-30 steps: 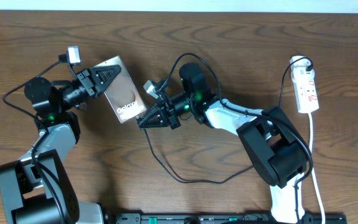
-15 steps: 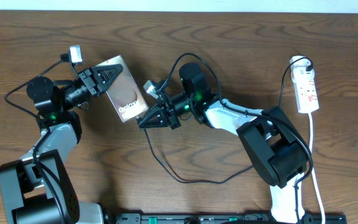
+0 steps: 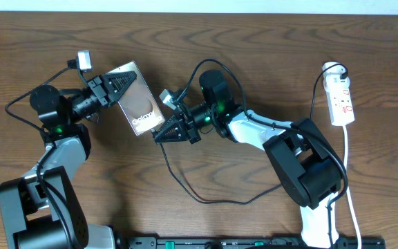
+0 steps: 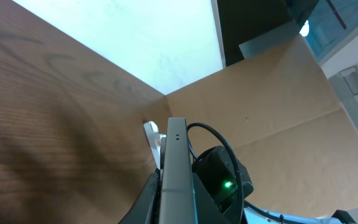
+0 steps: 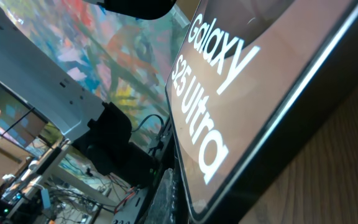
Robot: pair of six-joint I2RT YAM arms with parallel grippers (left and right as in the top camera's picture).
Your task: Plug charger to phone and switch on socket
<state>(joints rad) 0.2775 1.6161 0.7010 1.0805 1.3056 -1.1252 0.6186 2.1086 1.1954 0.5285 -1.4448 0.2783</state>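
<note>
- left gripper (image 3: 130, 79) clamped on the far end of the slim, glossy brownish-grey phone (image 3: 141, 111), holding it tilted, left of centre.
- right gripper (image 3: 157, 136) closed tight just beside the phone's near end. thin black charger cable (image 3: 200, 200) trails from it; plug tip hidden.
- risk: tip misses the port and scrapes the casing, or the push twists the phone in its end-only grip.
- risk: slack cable snags the arm.
- small white oblong power strip (image 3: 342, 102) far right, well apart.
- brown wood-grain table (image 3: 268, 41); pale wall and brown board beyond.
</note>
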